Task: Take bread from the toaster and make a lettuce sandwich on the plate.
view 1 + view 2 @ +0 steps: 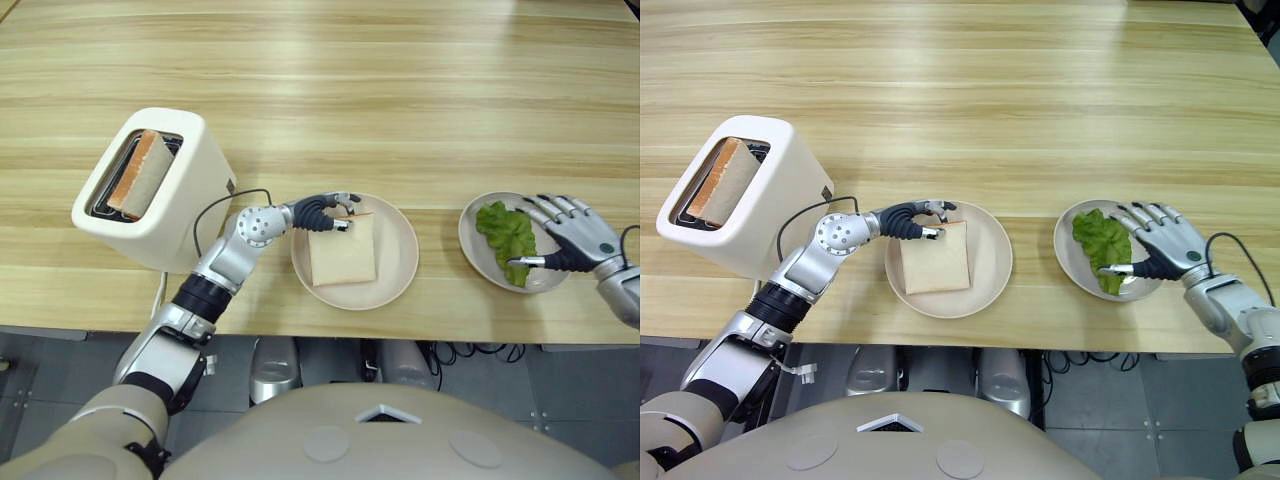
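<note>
With the left hand point(322, 212) pinching the slice point(345, 255) on the plate point(402, 262), the right hand point(578, 238) spreads its fingers point(548, 207) over the lettuce point(505, 232) and probably must close on it next.

Covered parts around the plate point(400, 250)
On the plate, the left hand point(322, 213) covers the far-left corner of the bread slice point(345, 258); left of the plate, the toaster point(190, 200) hides most of a second slice point(140, 175); right of it, the right hand point(578, 240) covers the outer rim of the lettuce dish point(468, 232)
</note>
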`<action>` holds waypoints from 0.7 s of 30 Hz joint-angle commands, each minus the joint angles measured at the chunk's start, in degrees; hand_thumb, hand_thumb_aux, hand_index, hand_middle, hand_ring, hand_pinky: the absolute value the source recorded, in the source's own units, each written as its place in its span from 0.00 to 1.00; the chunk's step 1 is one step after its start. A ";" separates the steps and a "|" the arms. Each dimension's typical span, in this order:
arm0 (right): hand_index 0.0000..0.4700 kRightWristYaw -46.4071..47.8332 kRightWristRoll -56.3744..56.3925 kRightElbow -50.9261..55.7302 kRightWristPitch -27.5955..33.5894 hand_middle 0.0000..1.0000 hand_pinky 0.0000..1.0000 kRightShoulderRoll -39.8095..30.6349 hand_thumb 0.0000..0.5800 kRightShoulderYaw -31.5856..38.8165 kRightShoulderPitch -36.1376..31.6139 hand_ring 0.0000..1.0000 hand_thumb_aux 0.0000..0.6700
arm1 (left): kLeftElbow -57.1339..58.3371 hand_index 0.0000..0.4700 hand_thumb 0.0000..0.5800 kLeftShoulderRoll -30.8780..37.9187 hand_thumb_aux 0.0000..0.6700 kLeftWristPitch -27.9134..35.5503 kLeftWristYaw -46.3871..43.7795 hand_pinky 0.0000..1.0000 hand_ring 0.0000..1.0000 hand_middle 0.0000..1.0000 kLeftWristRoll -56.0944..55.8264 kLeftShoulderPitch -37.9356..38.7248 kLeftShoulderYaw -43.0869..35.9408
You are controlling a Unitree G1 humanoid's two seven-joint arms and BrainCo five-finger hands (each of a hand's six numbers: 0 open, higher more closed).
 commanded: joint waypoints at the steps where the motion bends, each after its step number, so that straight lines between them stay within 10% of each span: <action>1: 0.00 -0.52 -0.61 -0.88 1.20 0.00 0.00 1.41 0.00 1.99 -0.84 0.00 0.00 | 3.32 0.98 1.00 -0.16 1.00 -1.23 -0.43 0.00 0.00 0.00 2.06 -0.98 -1.07; 9: 0.00 -1.63 -2.33 -1.14 4.90 0.00 0.00 3.22 0.00 4.61 -2.20 0.00 0.00 | 9.01 0.97 1.00 -1.39 1.00 -5.34 1.41 0.00 0.00 0.00 5.42 -3.63 -1.50; 11: 0.00 -2.25 -2.83 -1.04 6.01 0.00 0.00 3.04 0.00 5.20 -2.26 0.00 0.00 | 10.03 0.62 0.87 -1.77 0.64 -6.31 2.11 0.00 0.00 0.00 5.79 -4.13 -1.15; 21: 0.00 -2.59 -2.93 1.58 10.92 0.00 0.00 2.44 0.00 6.01 -4.17 0.00 0.00 | 11.41 0.50 0.76 -2.27 0.51 -8.80 3.42 0.00 0.00 0.00 6.59 -4.70 -0.35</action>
